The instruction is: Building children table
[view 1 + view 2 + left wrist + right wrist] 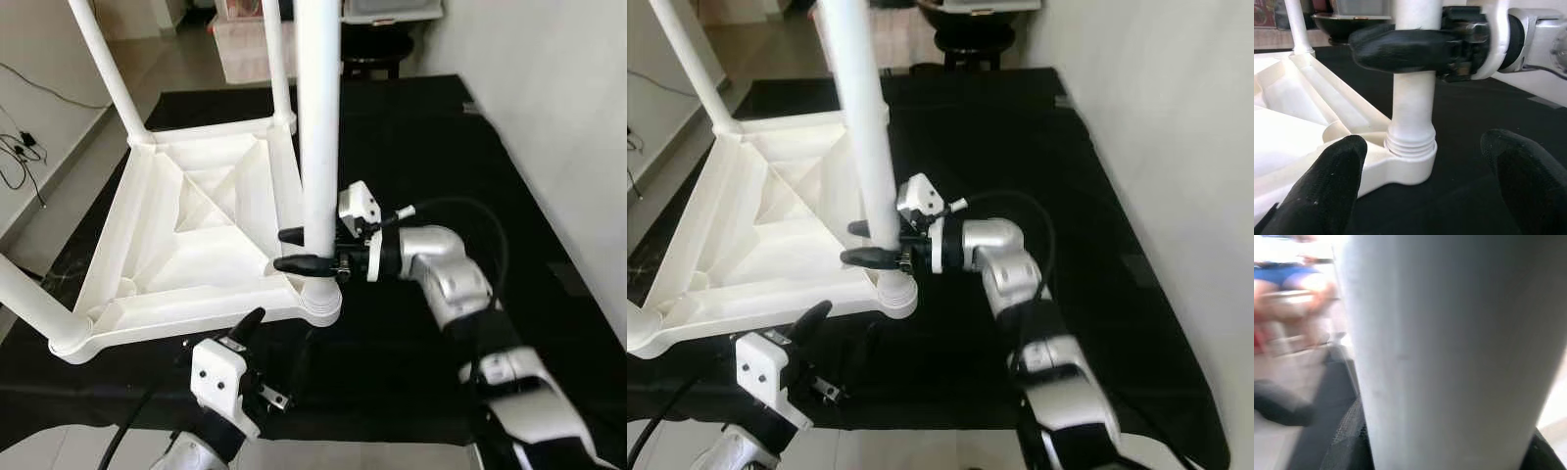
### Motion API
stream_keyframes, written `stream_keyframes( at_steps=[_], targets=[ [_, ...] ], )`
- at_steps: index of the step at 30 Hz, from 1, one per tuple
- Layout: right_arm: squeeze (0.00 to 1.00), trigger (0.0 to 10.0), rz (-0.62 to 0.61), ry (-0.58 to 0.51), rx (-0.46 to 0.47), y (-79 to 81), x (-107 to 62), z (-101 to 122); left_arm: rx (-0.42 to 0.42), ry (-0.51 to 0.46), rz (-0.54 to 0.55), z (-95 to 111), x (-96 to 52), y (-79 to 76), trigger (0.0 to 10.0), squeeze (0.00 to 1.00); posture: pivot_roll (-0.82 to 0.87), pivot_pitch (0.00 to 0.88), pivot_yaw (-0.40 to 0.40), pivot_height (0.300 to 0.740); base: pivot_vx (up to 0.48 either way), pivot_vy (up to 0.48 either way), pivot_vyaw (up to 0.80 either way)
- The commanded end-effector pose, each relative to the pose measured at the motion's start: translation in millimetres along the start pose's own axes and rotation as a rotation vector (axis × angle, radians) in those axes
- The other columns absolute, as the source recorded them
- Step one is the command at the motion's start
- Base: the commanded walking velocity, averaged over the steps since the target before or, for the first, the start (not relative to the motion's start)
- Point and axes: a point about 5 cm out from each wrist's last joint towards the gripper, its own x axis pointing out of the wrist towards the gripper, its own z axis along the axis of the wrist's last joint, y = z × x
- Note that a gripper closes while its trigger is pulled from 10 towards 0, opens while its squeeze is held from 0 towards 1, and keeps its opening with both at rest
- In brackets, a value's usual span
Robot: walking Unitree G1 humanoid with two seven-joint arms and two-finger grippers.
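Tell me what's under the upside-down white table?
A black mat lies under the white table and spreads out past it. The table covers the mat beneath it, so anything lying there is hidden.

White plastic table (186, 245), legs white too, on a plain black mat (441, 157). Right gripper (306, 250) beside the table: black fingers, silver arm.

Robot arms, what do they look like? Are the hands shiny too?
The arms are shiny silver with rounded joints. Each hand, right hand and left hand, has two long black fingers. They look dull, not shiny. A white box sits on each wrist, with black cables nearby.
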Motion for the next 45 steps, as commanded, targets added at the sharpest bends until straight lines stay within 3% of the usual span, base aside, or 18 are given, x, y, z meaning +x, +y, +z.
stream_keyframes(
  at_steps=[1, 2, 4, 14, 15, 20, 21, 22, 25, 26, 28, 29, 30, 31, 37, 41, 42, 45],
  targets=[
    [0.0, 0.0, -0.233, 0.114, 0.07, 2.8, -5.4, -27.0, 0.002, 0.001, 0.004, 0.7, -2.7, 0.8, 10.0, 0.0, -0.05, 0.154, 0.03, 0.74, 0.0, 0.0, 0.0],
    [0.0, 0.0, -0.538, 0.14, 0.13, 25.4, -10.7, -41.4, 0.003, 0.002, 0.008, 1.3, -3.9, 2.2, 10.0, 0.0, -0.05, 0.153, 0.04, 0.74, 0.0, 0.0, 0.0],
    [0.0, 0.0, -0.601, 0.135, 0.131, 33.1, -9.2, -42.9, 0.004, 0.004, 0.007, 1.0, -4.1, 2.9, 10.0, 0.0, -0.05, 0.147, 0.042, 0.74, 0.0, 0.0, 0.0],
    [0.0, 0.0, -0.57, 0.116, 0.106, 33.9, 4.8, -38.4, 0.005, 0.006, 0.007, 0.1, -3.3, 2.6, 10.0, 0.0, -0.04, 0.136, 0.03, 0.74, 0.0, 0.0, 0.0],
    [0.0, 10.0, -0.561, 0.117, 0.101, 33.6, 6.8, -35.1, 0.007, 0.004, 0.01, 0.1, -3.2, 2.4, 10.0, 0.0, -0.04, 0.135, 0.029, 0.74, 0.0, 0.0, 0.0],
    [0.0, 10.0, -0.512, 0.098, 0.091, 36.1, 10.6, -28.6, 0.008, 0.003, 0.011, 0.0, -2.9, 2.2, 10.0, 0.0, -0.04, 0.131, 0.026, 0.74, 0.0, 0.0, 0.0],
    [1.0, 10.0, -0.398, 0.031, 0.104, 35.1, 14.5, -15.4, 0.007, 0.003, 0.011, -0.4, -2.5, 1.9, 10.0, 0.0, -0.04, 0.127, 0.024, 0.74, 0.0, 0.0, 0.0],
    [1.0, 10.0, -0.237, -0.032, 0.093, 31.8, 15.8, -1.1, 0.005, 0.004, 0.009, -1.1, -2.0, 1.5, 10.0, 0.0, -0.04, 0.122, 0.025, 0.74, 0.0, 0.0, 0.0],
    [1.0, 10.0, -0.129, -0.074, 0.08, 29.4, 15.2, 8.8, 0.003, 0.004, 0.007, -1.5, -1.7, 1.2, 10.0, 0.0, -0.04, 0.122, 0.025, 0.74, 0.0, 0.0, 0.0],
    [1.0, 10.0, -0.006, -0.097, 0.032, 23.5, 12.8, 18.9, 0.003, 0.003, 0.006, -1.7, -1.2, 1.1, 10.0, 0.0, -0.04, 0.121, 0.025, 0.74, 0.0, 0.0, 0.0],
    [1.0, 10.0, 0.051, -0.088, -0.02, 16.7, 11.3, 24.0, 0.002, 0.003, 0.005, -1.9, -0.6, 1.2, 10.0, 0.0, -0.04, 0.118, 0.026, 0.74, 0.0, 0.0, 0.0],
    [0.55, 10.0, 0.132, -0.069, -0.062, 10.4, 12.0, 27.7, 0.002, 0.003, 0.005, -2.0, -0.3, 1.3, 10.0, 0.0, -0.04, 0.118, 0.026, 0.74, 0.0, 0.0, 0.0],
    [0.55, 10.0, 0.132, -0.069, -0.062, 10.4, 12.0, 27.7, 0.002, 0.003, 0.005, -2.0, -0.3, 1.3, 10.0, 0.0, -0.04, 0.118, 0.026, 0.74, 0.0, 0.0, 0.0],
    [0.0, 10.0, 0.184, -0.055, -0.086, 6.3, 12.2, 30.1, 0.003, 0.002, 0.005, -2.0, 0.0, 1.4, 10.0, 0.0, -0.04, 0.118, 0.026, 0.74, 0.0, 0.0, 0.0],
    [0.0, 10.0, 0.339, -0.011, -0.087, -5.1, 29.2, 38.2, 0.006, 0.002, 0.007, -1.8, 0.2, 0.7, 10.0, 0.0, -0.01, 0.116, 0.028, 0.74, 0.0, 0.0, 0.0],
    [0.0, 10.0, 0.394, -0.01, -0.063, -6.2, 32.1, 39.2, 0.007, 0.003, 0.008, -1.5, -0.4, 0.6, 10.0, 0.0, 0.0, 0.118, 0.026, 0.74, 0.0, 0.0, 0.0],
    [0.0, 5.0, 0.409, 0.003, -0.057, -6.3, 31.9, 36.3, 0.007, 0.003, 0.009, -1.3, -0.7, 0.4, 10.0, 0.0, 0.01, 0.121, 0.024, 0.74, 0.0, 0.0, 0.0],
    [0.0, 4.3, 0.43, 0.014, -0.053, -6.9, 31.3, 33.5, 0.008, 0.003, 0.009, -1.1, -1.0, 0.2, 10.0, 0.0, 0.01, 0.122, 0.023, 0.74, 0.0, 0.0, 0.0]
  ],
)
